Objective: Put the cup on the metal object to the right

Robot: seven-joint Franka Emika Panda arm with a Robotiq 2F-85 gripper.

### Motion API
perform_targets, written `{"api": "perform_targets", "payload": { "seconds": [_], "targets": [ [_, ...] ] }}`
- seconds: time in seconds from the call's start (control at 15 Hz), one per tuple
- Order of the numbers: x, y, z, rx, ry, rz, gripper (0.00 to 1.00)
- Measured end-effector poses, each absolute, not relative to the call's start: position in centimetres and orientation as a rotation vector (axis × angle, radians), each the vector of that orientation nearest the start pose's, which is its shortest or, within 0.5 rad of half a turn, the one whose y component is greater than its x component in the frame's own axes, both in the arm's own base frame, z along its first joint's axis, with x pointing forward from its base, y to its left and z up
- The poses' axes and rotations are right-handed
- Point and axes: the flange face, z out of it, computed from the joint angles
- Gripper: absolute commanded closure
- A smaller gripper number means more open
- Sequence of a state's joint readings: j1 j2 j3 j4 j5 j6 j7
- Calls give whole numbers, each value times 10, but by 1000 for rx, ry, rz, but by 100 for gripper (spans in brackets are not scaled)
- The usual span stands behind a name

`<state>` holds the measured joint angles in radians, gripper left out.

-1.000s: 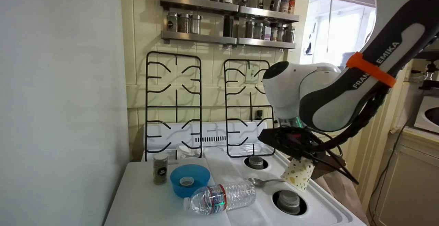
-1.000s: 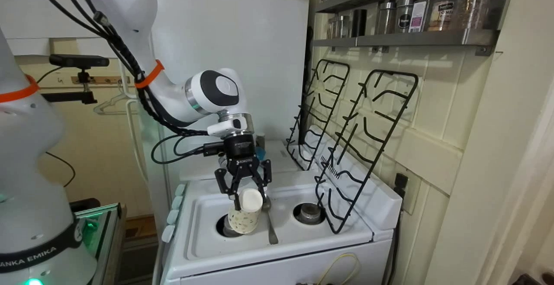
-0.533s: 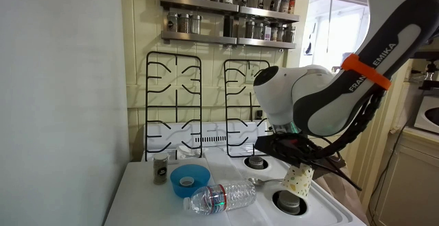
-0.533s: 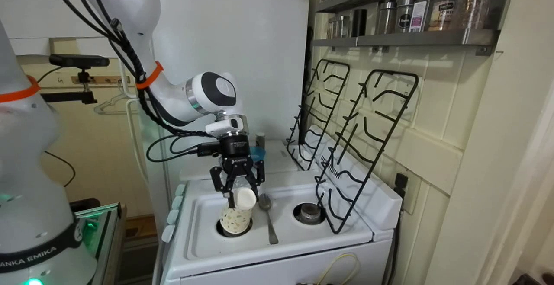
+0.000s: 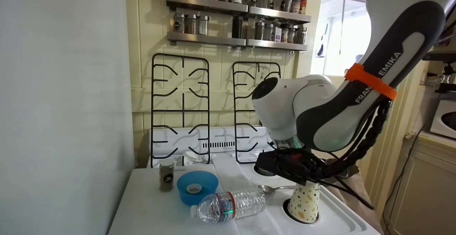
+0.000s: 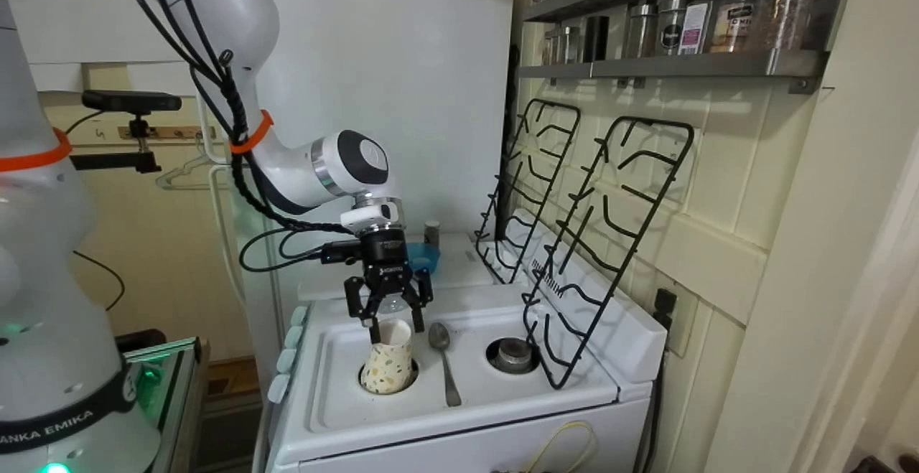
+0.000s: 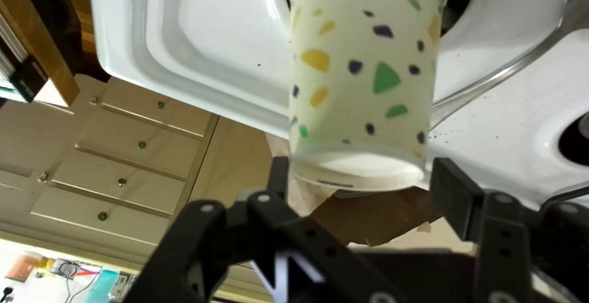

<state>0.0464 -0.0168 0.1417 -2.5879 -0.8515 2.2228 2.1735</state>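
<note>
The cup [image 5: 304,202] is cream-white with coloured speckles. It stands narrow end up over the front burner well in both exterior views [image 6: 388,367]. The metal object is hidden under it; only the dark well rim [image 6: 413,372] shows around the cup. In the wrist view the cup [image 7: 363,64] fills the upper middle, its recessed base facing my gripper [image 7: 361,169]. The gripper [image 6: 396,328] is open at the cup's narrow end. One finger is close beside the cup, touching or not I cannot tell; the other is clearly apart from it.
A spoon [image 6: 449,369] lies beside the cup. A clear bottle [image 5: 231,204], a blue bowl [image 5: 197,187] and a spice jar [image 5: 166,175] are farther over. A back burner [image 6: 513,352] and black wire grates [image 6: 610,243] stand behind.
The cup has gone from tilted in the gripper above the burner to nearly vertical down on it. The arm has lowered, and the fingers have opened away from the cup.
</note>
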Motion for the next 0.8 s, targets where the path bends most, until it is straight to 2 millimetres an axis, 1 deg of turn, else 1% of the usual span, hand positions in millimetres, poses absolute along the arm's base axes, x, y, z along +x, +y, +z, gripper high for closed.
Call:
{"api": "perform_targets", "payload": {
  "seconds": [0.2,0.33,0.47,0.53,0.6,0.67,0.8],
  "targets": [
    [407,58,248,2033,-1586,549,0],
    [410,60,253,2037,-1613,549,0],
    [418,58,264,2053,-1700,508,0],
    [423,54,272,2068,-1756,473,0],
    [427,46,283,2082,-1814,435,0],
    [431,34,296,2094,-1868,394,0],
    [436,-3,324,2114,-1982,306,0]
  ]
}}
